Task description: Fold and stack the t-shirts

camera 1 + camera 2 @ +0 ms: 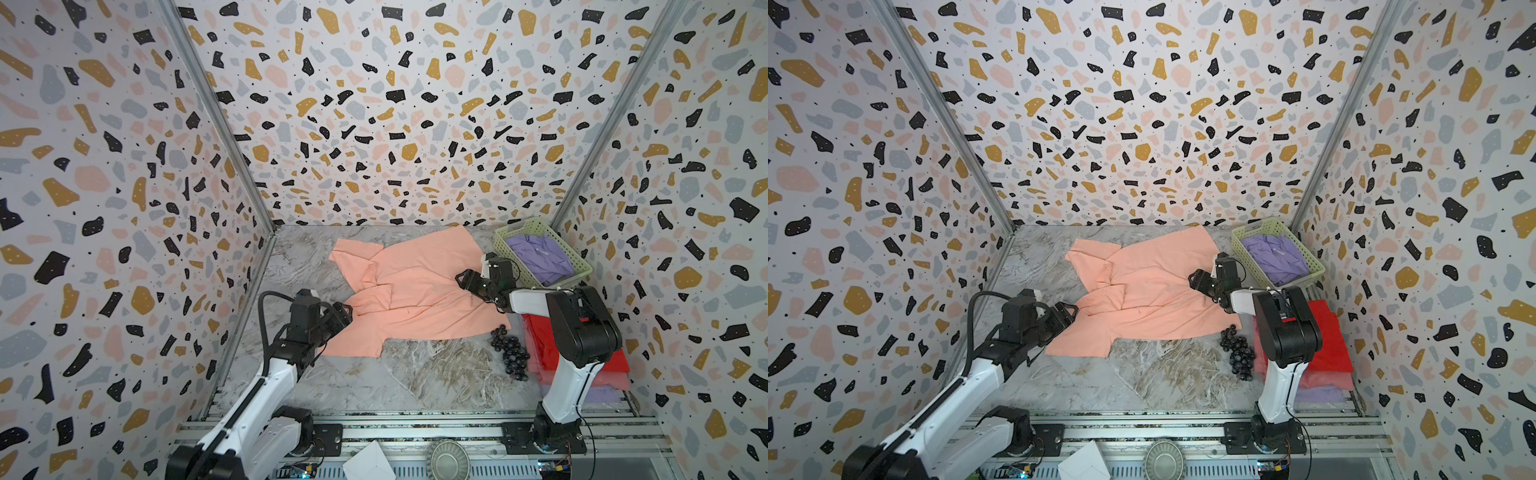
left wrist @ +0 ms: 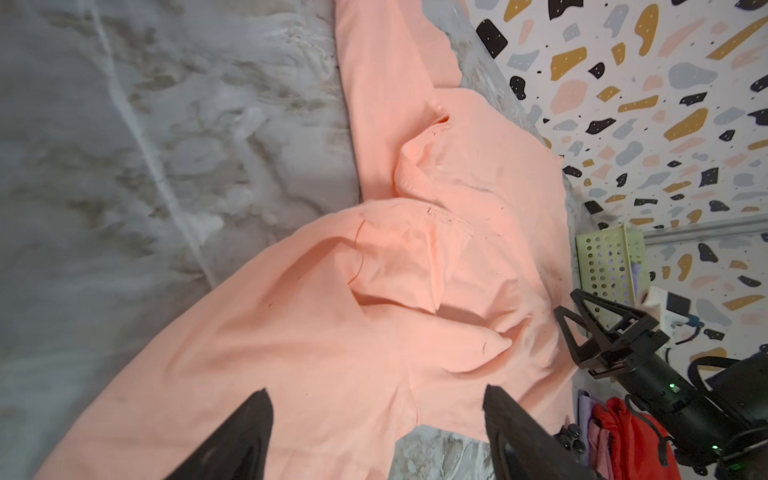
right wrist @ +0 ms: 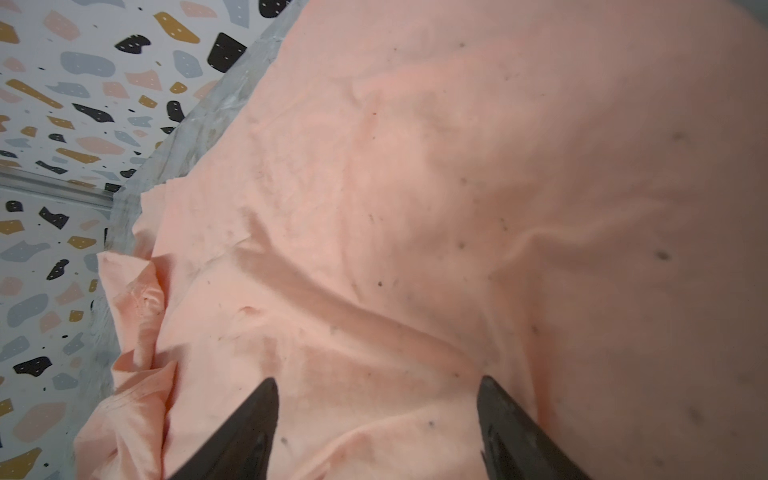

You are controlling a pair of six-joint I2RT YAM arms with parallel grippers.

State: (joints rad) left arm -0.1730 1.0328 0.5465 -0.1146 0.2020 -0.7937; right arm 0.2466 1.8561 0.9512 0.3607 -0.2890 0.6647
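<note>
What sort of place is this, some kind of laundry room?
Probably a robot test booth: white-and-black robot arms mounted on a metal rail, terrazzo-patterned panel walls boxing in a marble-look tabletop, and a peach t-shirt spread out.

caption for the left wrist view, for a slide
Open left end effector facing a rumpled peach t-shirt on the marble table, green basket beyond.

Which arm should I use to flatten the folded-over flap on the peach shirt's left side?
Left, probably. The left gripper is open right beside that flap. The right gripper, also open, is over the opposite edge of the shirt, by the basket, and would have to reach across.
</note>
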